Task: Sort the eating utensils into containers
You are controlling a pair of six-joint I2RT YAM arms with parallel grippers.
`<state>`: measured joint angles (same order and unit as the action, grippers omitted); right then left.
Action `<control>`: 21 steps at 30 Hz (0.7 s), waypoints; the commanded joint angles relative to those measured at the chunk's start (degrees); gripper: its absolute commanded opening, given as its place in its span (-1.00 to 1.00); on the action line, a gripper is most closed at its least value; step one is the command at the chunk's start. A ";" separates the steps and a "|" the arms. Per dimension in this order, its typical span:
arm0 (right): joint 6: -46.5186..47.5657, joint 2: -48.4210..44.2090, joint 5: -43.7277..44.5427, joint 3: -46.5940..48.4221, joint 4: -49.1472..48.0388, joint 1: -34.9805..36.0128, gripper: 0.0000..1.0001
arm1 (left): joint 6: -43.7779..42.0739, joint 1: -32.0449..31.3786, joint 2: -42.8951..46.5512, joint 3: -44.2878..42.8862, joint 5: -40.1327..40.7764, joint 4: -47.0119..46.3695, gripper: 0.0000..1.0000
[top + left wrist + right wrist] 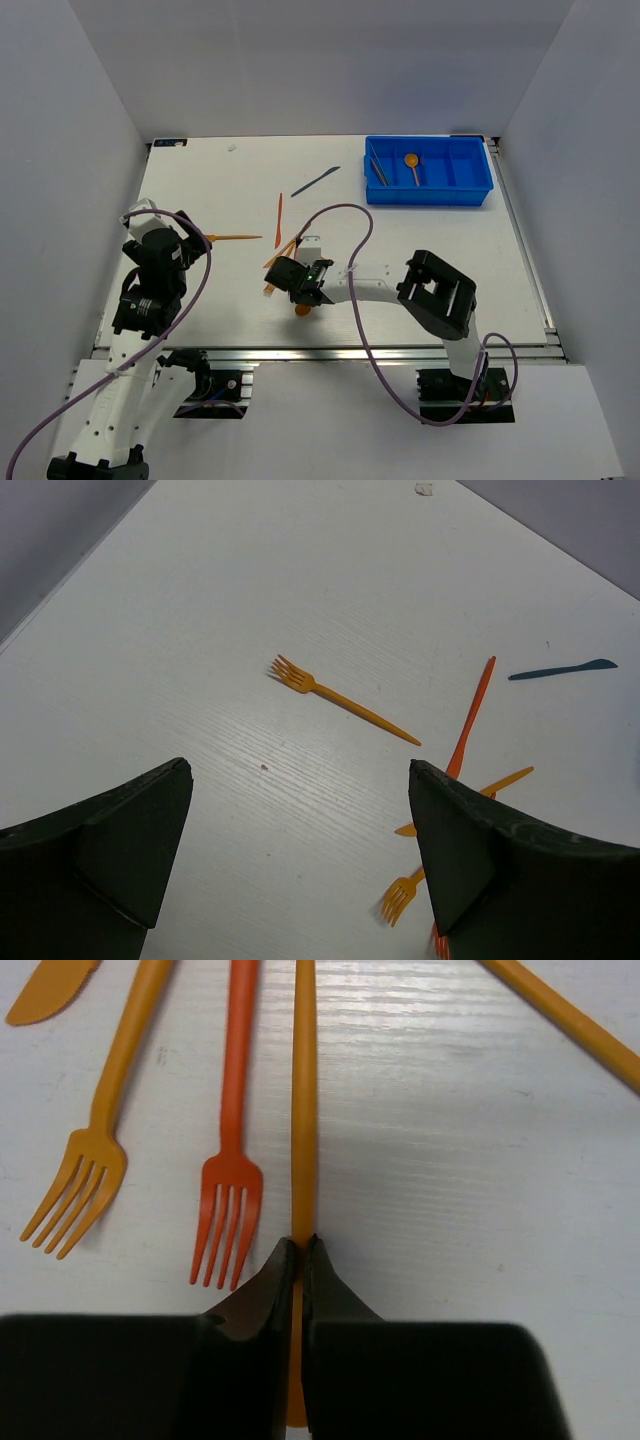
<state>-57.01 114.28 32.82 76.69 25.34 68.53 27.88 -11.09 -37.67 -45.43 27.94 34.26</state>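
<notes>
My right gripper [300, 287] is low over the table's near middle. In the right wrist view the right gripper [301, 1245] is shut on the handle of an orange spoon [304, 1100]. Its round bowl [302, 310] shows just on the near side of the fingers. A red-orange fork [231, 1195], an orange fork [85, 1175] and an orange knife tip [48, 982] lie beside it on the left. The blue tray [470, 185] at the back right holds an orange spoon [411, 163] and a dark utensil [378, 170]. My left gripper [300, 850] is open and empty above the table.
An orange fork [340, 698] lies alone ahead of the left gripper. A red-orange utensil [472, 720] and a dark blue knife [560, 669] lie farther right. Another orange handle [570, 1022] crosses the right wrist view's upper right. Grey walls enclose the table.
</notes>
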 commanded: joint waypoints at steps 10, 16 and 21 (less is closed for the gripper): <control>16.33 -22.92 2.72 -6.10 -1.21 -10.83 -1.00 | -0.37 -0.16 1.02 0.17 -0.61 -0.60 0.96; 43.18 -24.22 -21.83 -3.06 -16.20 -37.19 -1.00 | -0.37 -0.25 1.55 0.25 -0.61 -0.69 0.96; 66.57 -5.59 -31.05 19.95 -8.14 -49.18 -1.00 | -0.37 -0.24 0.93 0.17 -0.61 -0.69 0.96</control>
<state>-9.98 100.27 11.66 88.82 14.15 22.46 27.88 -11.09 -36.58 -45.43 27.77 34.24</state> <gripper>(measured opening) 0.028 0.979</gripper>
